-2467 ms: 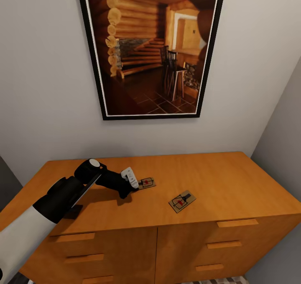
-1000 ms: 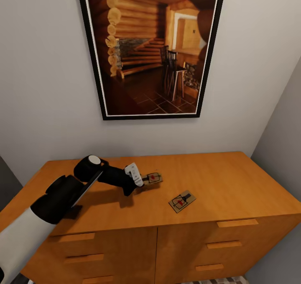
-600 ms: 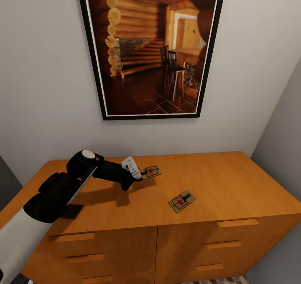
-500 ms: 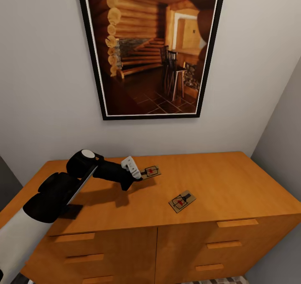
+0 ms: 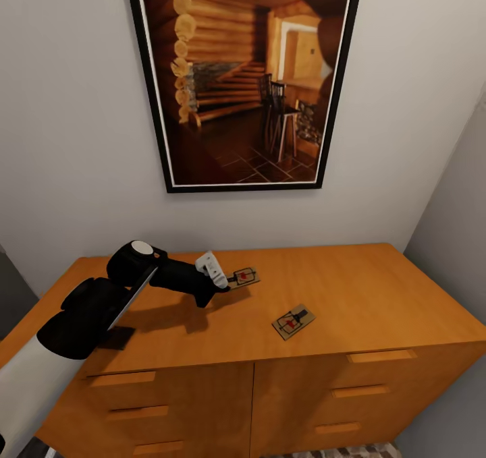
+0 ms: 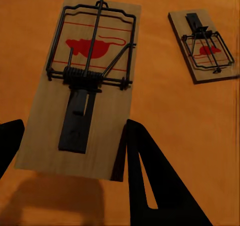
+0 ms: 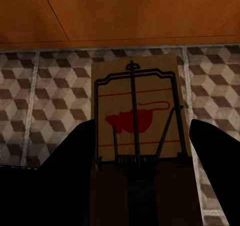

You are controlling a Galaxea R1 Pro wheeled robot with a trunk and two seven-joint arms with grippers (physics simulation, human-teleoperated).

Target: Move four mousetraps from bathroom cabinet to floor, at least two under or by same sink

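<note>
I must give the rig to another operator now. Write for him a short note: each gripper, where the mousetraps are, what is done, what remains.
Left gripper: shut on a mousetrap, lifted just above the cabinet top.
Right gripper: holds another trap between its fingers, low over the patterned floor tiles, beside the cabinet front.
A third mousetrap lies loose on the cabinet top.
Done: two traps picked up. None seen lying on the floor yet.
Left: set both down by the sink, fetch the third, find the fourth.

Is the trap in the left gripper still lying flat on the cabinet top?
No: the mousetrap held by the left gripper is lifted off the cabinet, casting a shadow on the wood beneath it.
</note>
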